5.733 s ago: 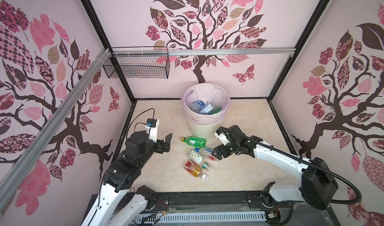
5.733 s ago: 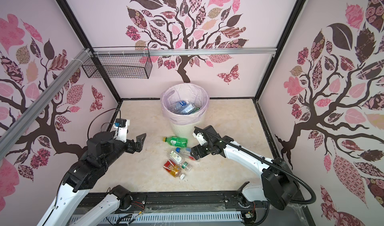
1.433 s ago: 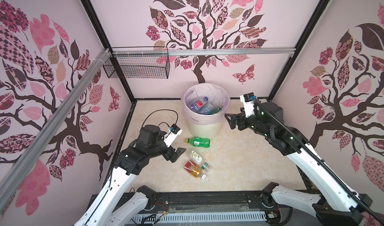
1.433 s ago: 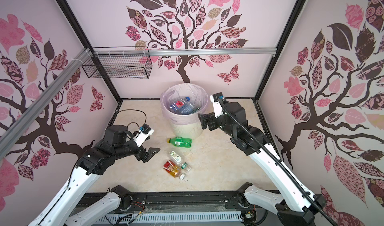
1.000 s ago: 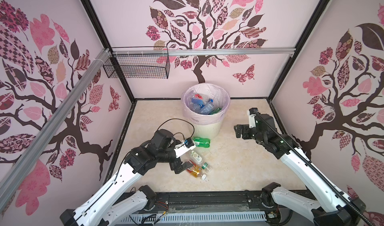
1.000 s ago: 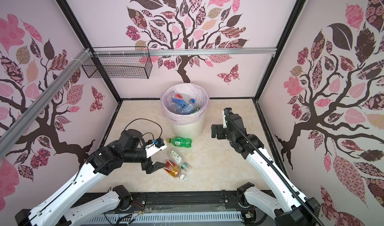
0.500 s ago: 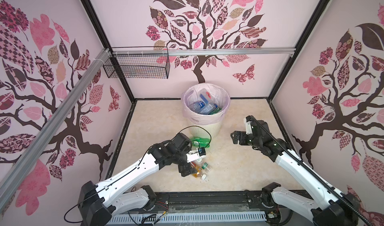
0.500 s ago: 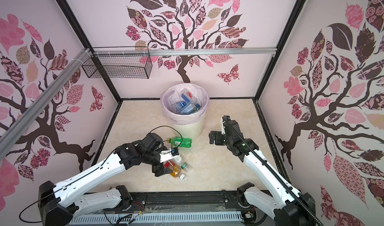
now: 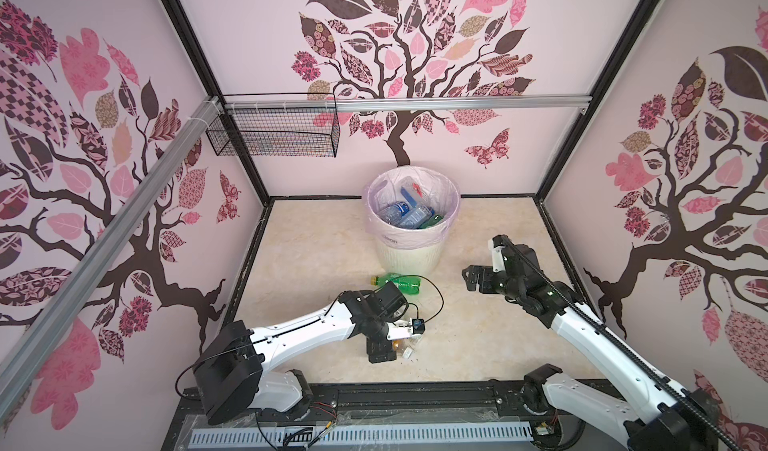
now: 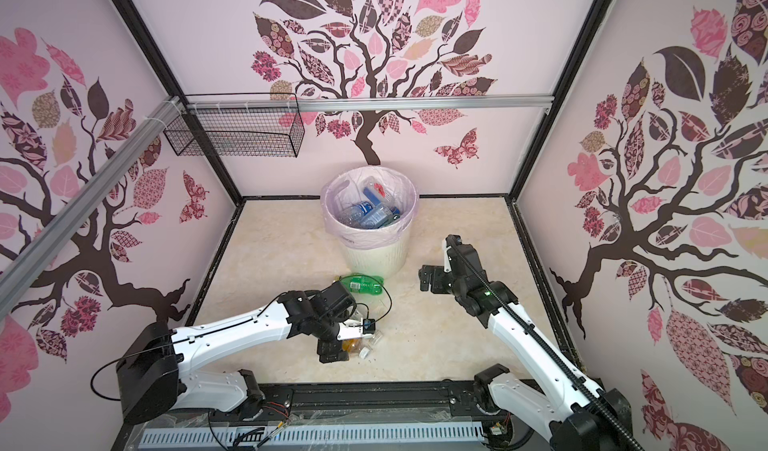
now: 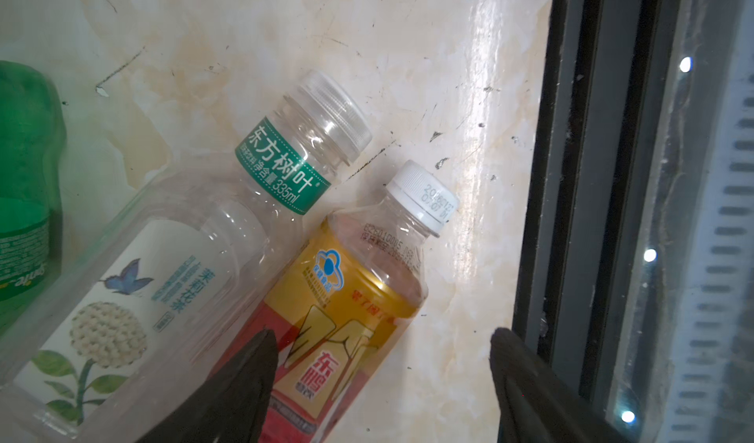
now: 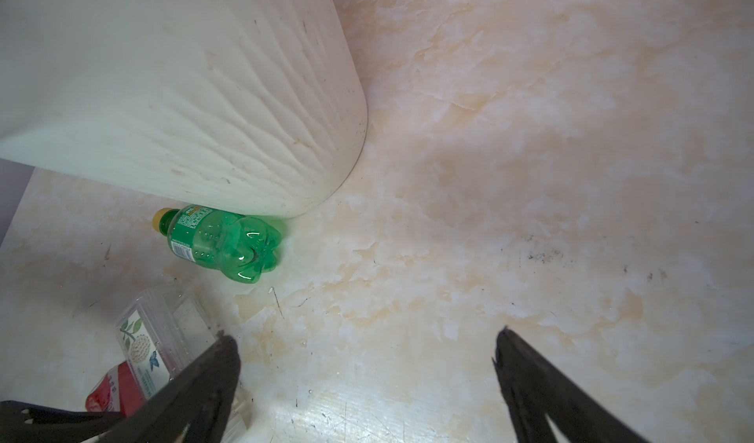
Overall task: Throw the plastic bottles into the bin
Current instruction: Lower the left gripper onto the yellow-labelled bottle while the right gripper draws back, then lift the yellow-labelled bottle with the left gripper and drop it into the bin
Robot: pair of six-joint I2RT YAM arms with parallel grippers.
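Item one: the bin [image 9: 409, 258], cream-white, ribbed and lined with a pale pink bag, is standing mid-width on the worktop [image 9: 490, 345], toward its back edge. Several clear bottles with blue labels [image 9: 405, 214] are lying inside it, with a little green showing among them.

Item two: three bottles are lying loose on the worktop. The green bottle [image 12: 222, 241], yellow-capped, is resting on its side against the bin's foot, on the front side. The clear bottle [image 11: 183, 257] is carrying a green neck band, a clear cap and a white label printed with a flower and a blue butterfly. It is lying alongside and touching the amber bottle [image 11: 355, 298], which is wearing a yellow-and-red label and a white cap. Both are sitting near the front edge.

Item three: the left gripper [image 11: 381, 339] is straddling the amber bottle with fingers spread, one tip over its label, the other over bare worktop. Contact cannot be confirmed. The right gripper [image 12: 365, 337] is hanging wide apart and empty to the right of the bin.
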